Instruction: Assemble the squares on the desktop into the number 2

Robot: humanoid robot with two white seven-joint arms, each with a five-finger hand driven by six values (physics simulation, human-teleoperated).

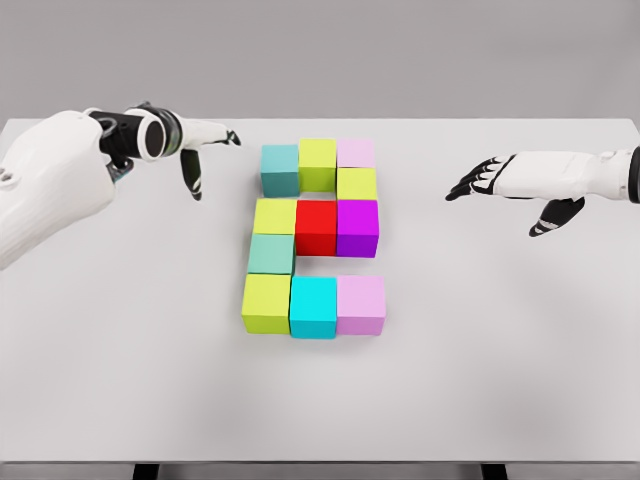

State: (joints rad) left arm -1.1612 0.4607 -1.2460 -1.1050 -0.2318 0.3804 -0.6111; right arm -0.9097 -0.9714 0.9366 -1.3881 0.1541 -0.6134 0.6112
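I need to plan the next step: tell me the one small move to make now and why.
Probably draw both arms back rather than touch a block. The cubes already read as a 2: three across the top, one yellow-green cube at right, three in the middle, a teal cube at left, three at the bottom. The left robot hand and right robot hand hover open, holding nothing.

White counter (120, 380) carrying eleven coloured blocks (316, 228) packed edge to edge in a figure-2 pattern, between the left hand (195, 150) and right hand (500, 180), apart from both.
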